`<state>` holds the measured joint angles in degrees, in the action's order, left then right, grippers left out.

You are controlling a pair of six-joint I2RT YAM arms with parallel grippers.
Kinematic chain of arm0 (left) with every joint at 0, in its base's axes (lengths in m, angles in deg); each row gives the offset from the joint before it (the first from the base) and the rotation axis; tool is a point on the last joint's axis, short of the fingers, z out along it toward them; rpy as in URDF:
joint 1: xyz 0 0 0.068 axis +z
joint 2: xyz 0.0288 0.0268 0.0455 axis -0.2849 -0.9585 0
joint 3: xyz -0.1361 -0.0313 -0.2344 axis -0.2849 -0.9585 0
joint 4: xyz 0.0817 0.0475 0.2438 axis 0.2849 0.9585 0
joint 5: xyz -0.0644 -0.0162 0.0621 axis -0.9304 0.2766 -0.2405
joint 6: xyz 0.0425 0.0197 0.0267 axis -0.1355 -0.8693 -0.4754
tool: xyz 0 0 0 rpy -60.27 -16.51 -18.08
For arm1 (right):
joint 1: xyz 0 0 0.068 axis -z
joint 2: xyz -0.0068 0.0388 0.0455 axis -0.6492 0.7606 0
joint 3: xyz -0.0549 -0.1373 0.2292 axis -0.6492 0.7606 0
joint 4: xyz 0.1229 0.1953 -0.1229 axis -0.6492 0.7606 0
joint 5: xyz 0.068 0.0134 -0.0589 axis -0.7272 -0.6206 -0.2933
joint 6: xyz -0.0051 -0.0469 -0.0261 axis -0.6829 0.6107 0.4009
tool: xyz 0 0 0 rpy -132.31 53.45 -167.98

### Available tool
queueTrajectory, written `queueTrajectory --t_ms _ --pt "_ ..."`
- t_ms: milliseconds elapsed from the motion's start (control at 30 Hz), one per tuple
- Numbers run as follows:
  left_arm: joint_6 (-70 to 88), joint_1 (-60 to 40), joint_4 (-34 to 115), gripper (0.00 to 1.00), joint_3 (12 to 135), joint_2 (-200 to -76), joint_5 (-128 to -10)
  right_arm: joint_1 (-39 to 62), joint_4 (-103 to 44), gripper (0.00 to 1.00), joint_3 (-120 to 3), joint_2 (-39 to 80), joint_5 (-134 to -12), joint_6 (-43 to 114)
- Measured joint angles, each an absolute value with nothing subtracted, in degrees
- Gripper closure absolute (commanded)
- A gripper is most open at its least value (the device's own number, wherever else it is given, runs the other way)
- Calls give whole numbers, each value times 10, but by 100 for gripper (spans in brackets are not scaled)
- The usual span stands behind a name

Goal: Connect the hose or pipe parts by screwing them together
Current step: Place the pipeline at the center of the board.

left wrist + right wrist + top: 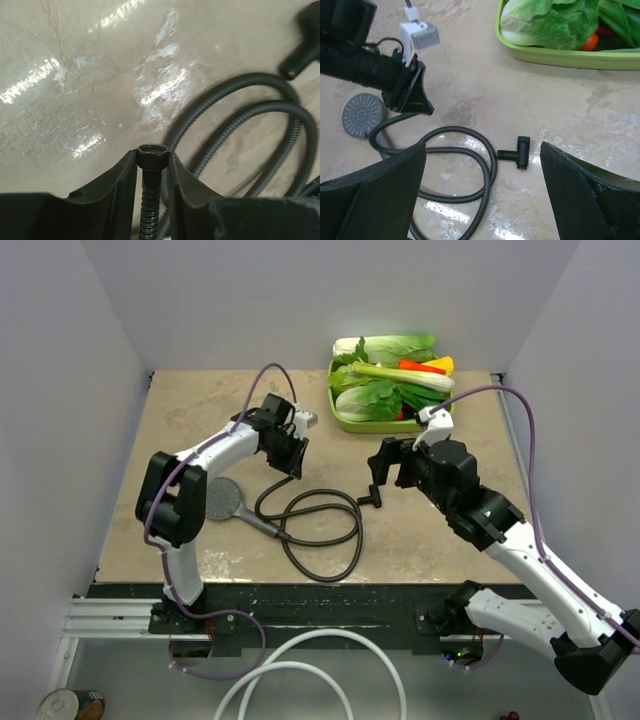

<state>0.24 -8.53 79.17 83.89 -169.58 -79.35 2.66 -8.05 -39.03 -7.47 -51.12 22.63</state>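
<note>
Black hose (357, 530): thin, ribbed and flexible, lying in loose loops at the middle of the beige worktop (180, 410).
Shower head (225, 498): dark grey, its round perforated disc facing up. It lies left of the loops with its handle angled toward them.
T-fitting (372, 498): small and black, flat on the worktop just right of the loops and apart from the hose.
Left arm (215, 452): bends in from the near-left edge, with the wrist tipped down over the loops.
Left jaws: pinching the hose by its end nut (151, 156), which sits between the tips, off the worktop.
Right arm (500, 525): reaches from the near-right corner toward the middle.
Right jaws: spread wide and holding nothing. In the wrist view the T-fitting lies below and between them, untouched.
</note>
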Motion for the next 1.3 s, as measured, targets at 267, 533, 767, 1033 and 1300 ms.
queueTrajectory --t_ms 267,533,767,1033,1300 --pt "-49 -98 767 100 817 -1755 -753 39 -60 1 -398 -69 -478 197" --pt "-83 -110 710 92 815 -1776 -764 42 -51 1 -397 2 -484 161" --pt "-104 -111 682 50 803 -1776 -765 43 -59 1 -374 -3 -497 147" --pt "-127 -119 675 8 794 -1742 -760 43 -70 1 -352 -7 -497 144" --pt "-132 -120 673 14 764 -1659 -743 46 -74 2 -340 8 -496 137"
